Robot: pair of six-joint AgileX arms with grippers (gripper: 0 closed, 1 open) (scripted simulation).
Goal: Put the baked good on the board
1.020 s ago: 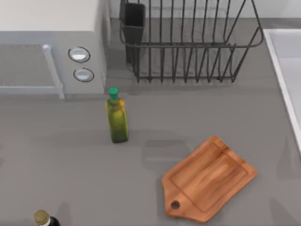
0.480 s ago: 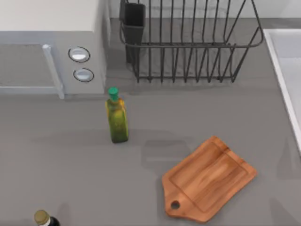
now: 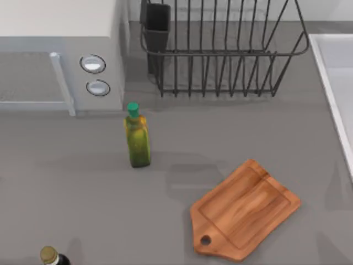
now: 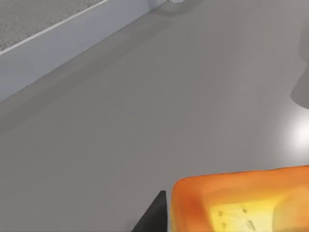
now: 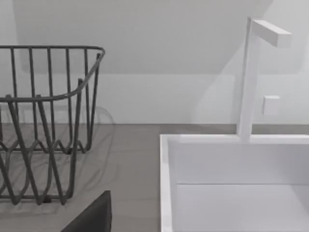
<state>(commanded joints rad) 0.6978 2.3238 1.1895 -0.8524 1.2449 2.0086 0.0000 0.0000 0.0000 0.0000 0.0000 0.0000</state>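
Left end effector [image 4: 159, 215]: a dark finger tip is seen in the left wrist view, lying right against the edge of the baked good [image 4: 241, 200], an orange-brown pastry with a glossy yellow centre. Whether the fingers are clamped on the pastry or merely beside it cannot be told from what is shown. Beyond the pastry, bare grey counter [image 4: 145, 111] is seen, and farther off the pale base of the microwave [image 4: 58, 43].

Right end effector [image 5: 91, 215]: a dark finger is seen in the right wrist view; whether the fingers are apart or together cannot be told. Past it, the wire dish rack [image 5: 43, 125] is seen standing on the counter, with the white sink [image 5: 231, 179] beside it and a white tap [image 5: 256, 72] rising behind the sink.

From above, the board [image 3: 245, 210] is seen lying flat on the counter toward the right, turned at an angle, its handle with the round hole pointing to the near edge. Its surface is bare. A green-capped bottle [image 3: 137, 138] stands upright well left of the board, in front of the microwave. A second bottle [image 3: 51, 256] with a gold cap is seen at the near left edge.
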